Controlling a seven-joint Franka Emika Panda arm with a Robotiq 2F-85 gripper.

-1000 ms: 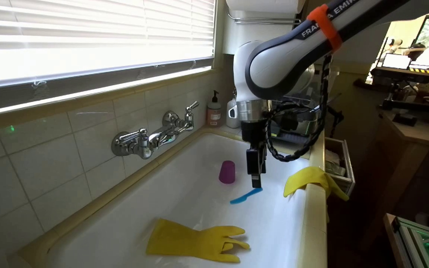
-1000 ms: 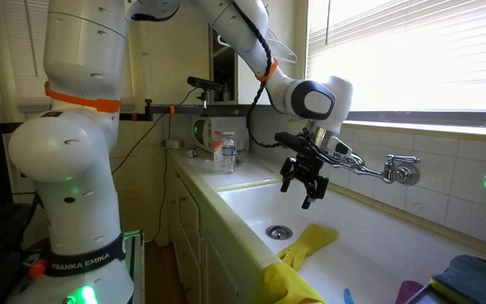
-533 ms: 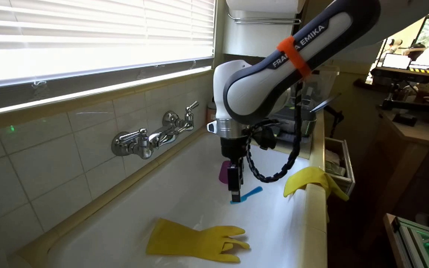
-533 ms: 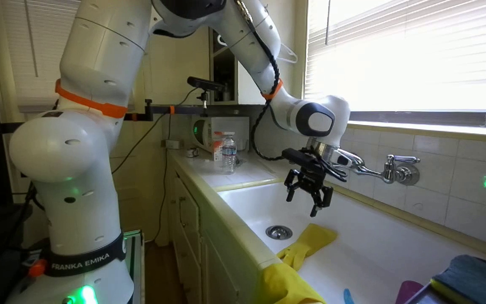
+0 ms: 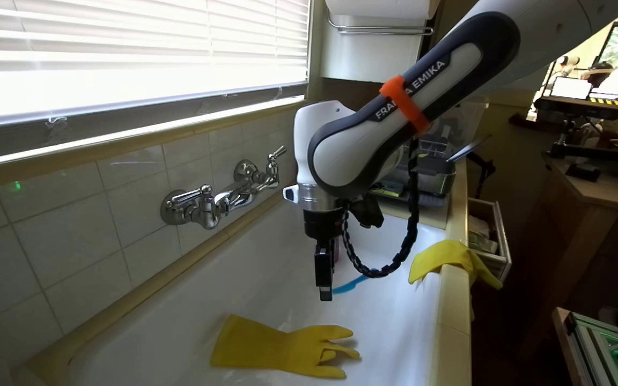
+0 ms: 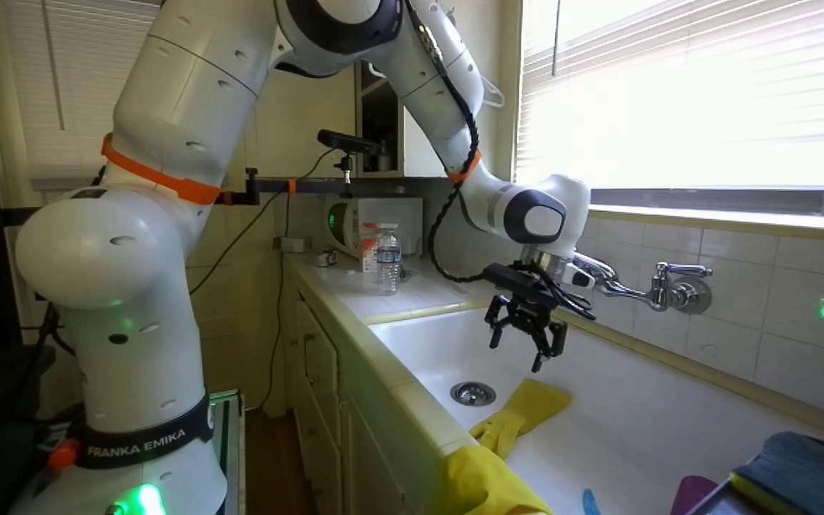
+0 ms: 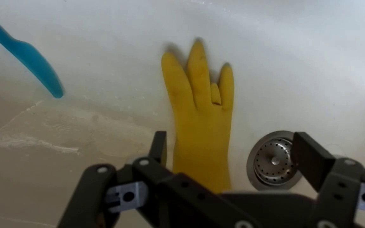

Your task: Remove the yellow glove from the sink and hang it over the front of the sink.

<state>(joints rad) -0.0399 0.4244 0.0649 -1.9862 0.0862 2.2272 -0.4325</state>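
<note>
I'm hanging over the sink [image 5: 266,279] with my gripper [image 7: 229,147] spread wide, holding nothing between my fingers. Below me the glove [image 7: 201,126] is lying flat on the bottom, just beside the drain [image 7: 272,161] and not touching it. Here's what the grab is turning on: the glove's long axis is running past the drain, its finger ends pointing toward the front rim [image 5: 454,332], while my two fingers are standing across its width. In the wrist view one finger [image 7: 160,145] is showing on the glove's side away from the drain; its partner is covering the drain's edge. So the glove is falling inside my gap, nearer the finger away from the drain, and I'm thinking a small shift that way may be centring me. How much height is sitting under my fingertips I can't fairly judge from these angles. Next, I'm reckoning on going down and closing side to side over the palm. The rubber is looking thin, so stopping high would be risking an empty pinch. Farther from the drain, a second glove [image 5: 448,256] is draping over the front rim; mine isn't hanging there yet.
</note>
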